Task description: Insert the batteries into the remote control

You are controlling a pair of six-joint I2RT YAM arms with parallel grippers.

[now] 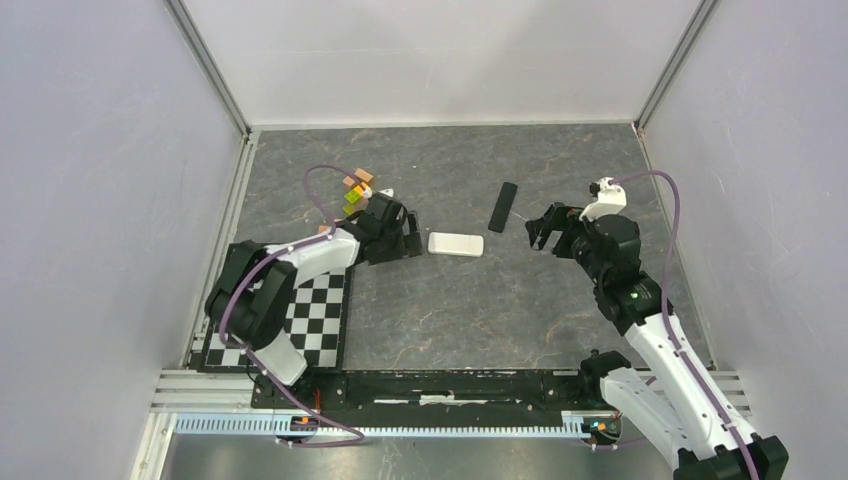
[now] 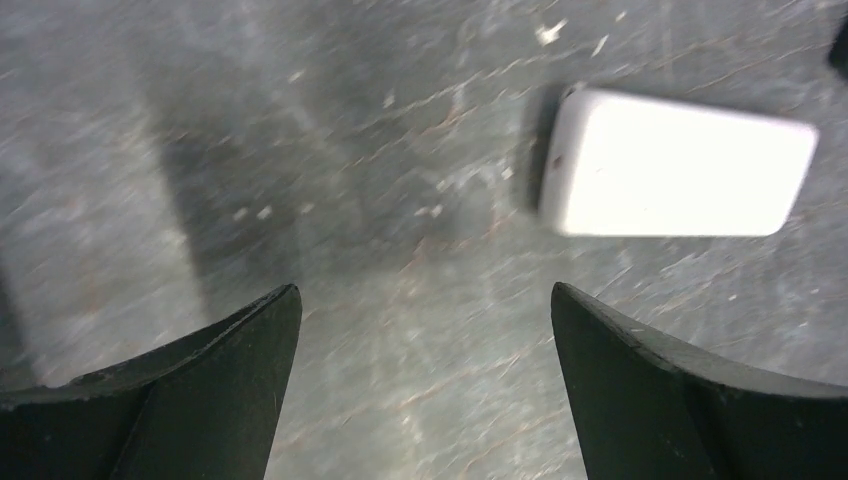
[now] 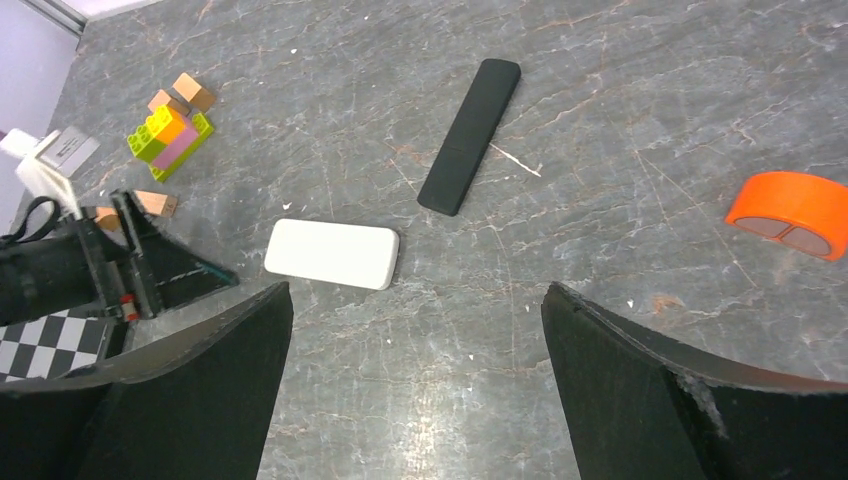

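Note:
The remote control lies flat on the grey table with its plain white back up; it also shows in the left wrist view and the right wrist view. My left gripper is just left of it, open, with only bare table between its fingers. The remote sits ahead and to the right of those fingertips, apart from them. My right gripper hovers well to the remote's right, open and empty. The batteries are out of view.
A slim black bar lies right of the remote, towards the back. A pile of coloured toy bricks sits behind the left gripper. An orange round roll lies at the right. A checkerboard sheet covers the near left.

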